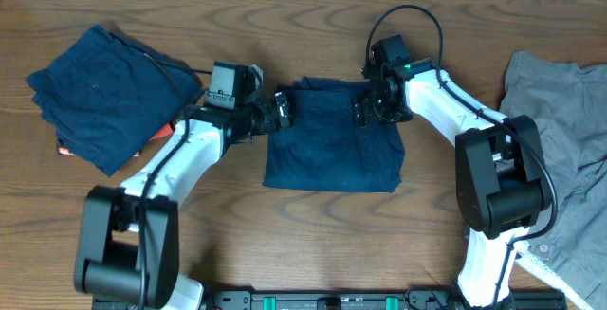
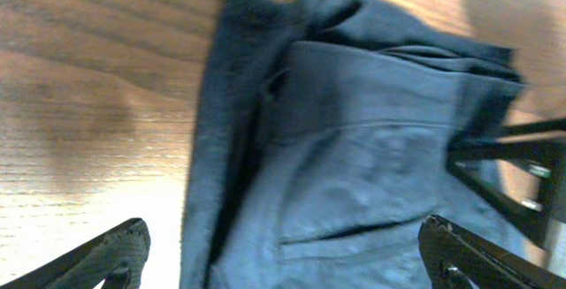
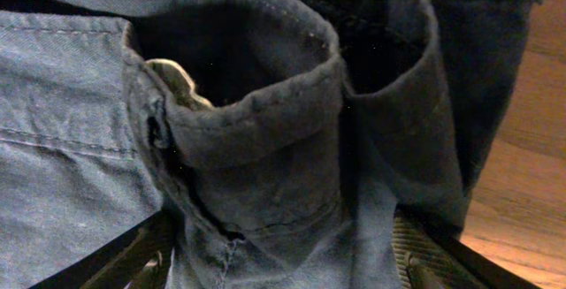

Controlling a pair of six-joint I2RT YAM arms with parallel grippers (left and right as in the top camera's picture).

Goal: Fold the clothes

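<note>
Dark navy shorts (image 1: pixel 332 144) lie folded at the table's middle. My left gripper (image 1: pixel 282 109) is at their upper left edge; in the left wrist view its jaws (image 2: pixel 292 258) are wide open over the cloth (image 2: pixel 371 148), by a back pocket slit. My right gripper (image 1: pixel 370 106) is at the shorts' upper right. In the right wrist view its jaws (image 3: pixel 283 254) are apart on either side of the bunched waistband (image 3: pixel 265 121), and the cloth fills the gap between them. They do not look clamped.
A stack of alike navy pieces (image 1: pixel 100 87) lies at the far left over something red (image 1: pixel 64 147). A grey garment (image 1: pixel 560 139) lies spread at the right edge. Black cables loop over the table behind both arms.
</note>
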